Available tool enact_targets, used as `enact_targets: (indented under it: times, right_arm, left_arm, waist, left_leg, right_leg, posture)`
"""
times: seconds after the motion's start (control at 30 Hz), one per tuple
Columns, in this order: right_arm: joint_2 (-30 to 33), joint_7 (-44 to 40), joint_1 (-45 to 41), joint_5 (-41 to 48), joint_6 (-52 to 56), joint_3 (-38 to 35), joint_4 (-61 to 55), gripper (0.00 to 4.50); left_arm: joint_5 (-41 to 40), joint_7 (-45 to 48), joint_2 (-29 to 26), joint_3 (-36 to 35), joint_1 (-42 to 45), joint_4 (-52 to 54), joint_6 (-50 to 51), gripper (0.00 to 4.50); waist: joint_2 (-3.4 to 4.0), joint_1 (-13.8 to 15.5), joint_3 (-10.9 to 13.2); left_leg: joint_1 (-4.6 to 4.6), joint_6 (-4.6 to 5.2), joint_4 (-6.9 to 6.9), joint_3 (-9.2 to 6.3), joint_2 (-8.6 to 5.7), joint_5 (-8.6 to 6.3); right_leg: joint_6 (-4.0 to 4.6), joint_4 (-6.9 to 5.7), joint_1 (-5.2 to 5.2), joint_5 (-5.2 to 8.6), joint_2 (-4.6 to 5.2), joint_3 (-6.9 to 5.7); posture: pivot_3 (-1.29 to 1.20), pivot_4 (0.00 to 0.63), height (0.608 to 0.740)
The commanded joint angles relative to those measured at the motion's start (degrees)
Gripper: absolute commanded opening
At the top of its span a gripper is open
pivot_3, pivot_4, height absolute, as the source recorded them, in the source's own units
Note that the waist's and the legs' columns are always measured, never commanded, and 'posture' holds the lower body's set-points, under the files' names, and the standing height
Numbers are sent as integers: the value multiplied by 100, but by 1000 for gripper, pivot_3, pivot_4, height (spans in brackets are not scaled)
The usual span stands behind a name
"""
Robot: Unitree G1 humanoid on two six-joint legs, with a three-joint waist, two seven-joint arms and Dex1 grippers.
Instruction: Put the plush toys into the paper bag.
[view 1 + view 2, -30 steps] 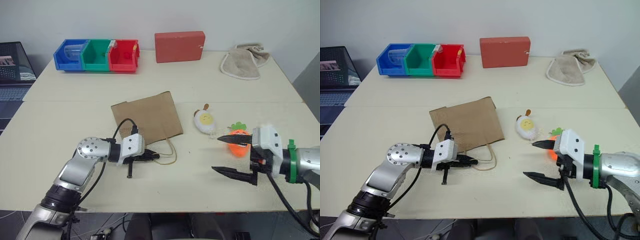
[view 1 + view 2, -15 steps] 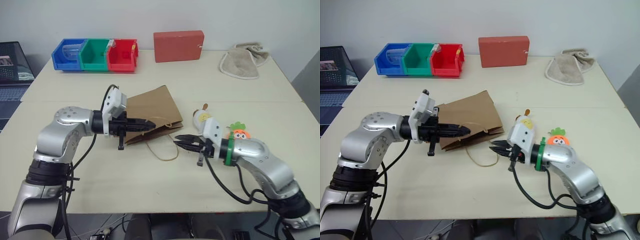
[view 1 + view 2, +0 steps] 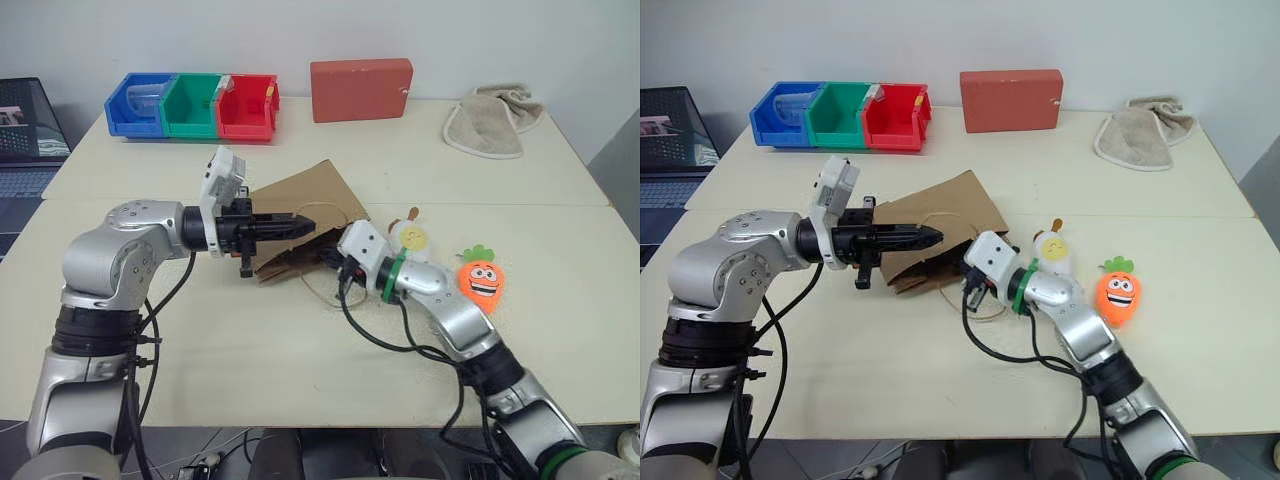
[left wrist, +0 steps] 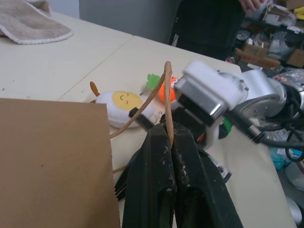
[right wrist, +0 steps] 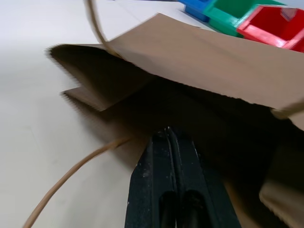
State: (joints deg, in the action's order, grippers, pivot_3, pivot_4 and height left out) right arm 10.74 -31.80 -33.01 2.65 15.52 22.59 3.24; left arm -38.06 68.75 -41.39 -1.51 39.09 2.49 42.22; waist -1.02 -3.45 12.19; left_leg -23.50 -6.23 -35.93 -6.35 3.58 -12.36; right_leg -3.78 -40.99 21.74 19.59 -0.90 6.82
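On the cream counter [image 3: 250, 370], centre: paper bag [image 3: 300, 200], brown kraft, lying with its mouth turned toward the robot's right and its upper side lifted, so the mouth gapes. One twisted-cord handle [image 4: 164, 88] is raised; the other handle [image 3: 322, 298] lies loose on the counter in front of the bag.

Left gripper [image 3: 300, 224]: reaches level across the bag's front, jaws together, clamped on the raised handle, as the left wrist view shows with the cord pinched between the black fingers [image 4: 159, 175].

Right gripper [image 5: 167, 135]: jaws pressed together, holding nothing, tips at the bag's open mouth and pointing into its dark interior.

Plush toys, two, both on the counter outside the bag:
- egg toy [image 3: 412, 238], white with yellow face and brown stem, just beside the bag's mouth and close behind the right wrist.
- carrot toy [image 3: 481, 278], orange, smiling, green top, near the egg toy on the side away from the bag.

Along the counter's far edge: three joined bins [image 3: 195, 106], blue, green and red; a red rectangular block [image 3: 360, 89]; a beige folded towel [image 3: 492, 124].

At the far left of the counter's side: a laptop [image 3: 28, 135], partly in view.
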Motion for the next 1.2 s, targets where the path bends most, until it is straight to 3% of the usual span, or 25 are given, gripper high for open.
enact_targets:
  times: [0.03, 0.33, 0.53, 0.83, 1.0, 1.2]
  right_arm:
    - [-331, 423, -200, -242, -147, -125, 399, 29]
    - [-864, 1065, -257, -590, -241, -251, 1388, 29]
    - [-1007, 999, -214, -591, -159, -258, 1440, 29]
    - [-1081, 979, -218, -599, 12, -338, 1423, 29]
    - [-1104, 958, -244, -611, 41, -387, 1428, 29]
    - [-1128, 838, -271, -478, 59, -488, 1274, 29]
  left_arm:
    - [-152, -69, -32, -189, 171, 190, 67, 0]
    - [-404, -560, 117, -633, 677, -185, 230, 0]
    - [154, -534, -66, -655, 1437, -857, -554, 0]
    - [661, -655, 125, -584, 2255, -1233, -1589, 0]
    - [575, -593, 192, -565, 2273, -1086, -1509, 0]
    - [1006, -240, 87, -135, 1482, -809, -1836, 0]
  waist:
    - [0, -1, 0]
    - [0, 0, 0]
    - [0, -18, 0]
    - [0, -18, 0]
    - [0, -36, 0]
    - [1, -91, 0]
  left_leg:
    - [0, 0, 0, 0, 0, 0]
    - [-3, 0, 0, -3, 0, 0]
    - [-4, 0, 2, -4, 0, 0]
    - [-15, -2, 1, -6, -1, 1]
    - [-28, -19, 1, -5, -1, 11]
    - [-32, -20, 2, -5, -1, 11]
  right_leg:
    - [0, 0, 0, 0, 0, 0]
    - [1, -1, 3, 0, 1, -2]
    - [1, 0, 5, -1, 0, -5]
    - [1, 0, 12, -1, 2, -7]
    - [1, -5, 28, -1, 1, -7]
    - [1, -7, 32, -1, 2, -7]
  posture:
    - [0, 150, 740]
    - [0, 150, 740]
    - [0, 150, 740]
    - [0, 150, 740]
    - [0, 150, 740]
    - [0, 150, 740]
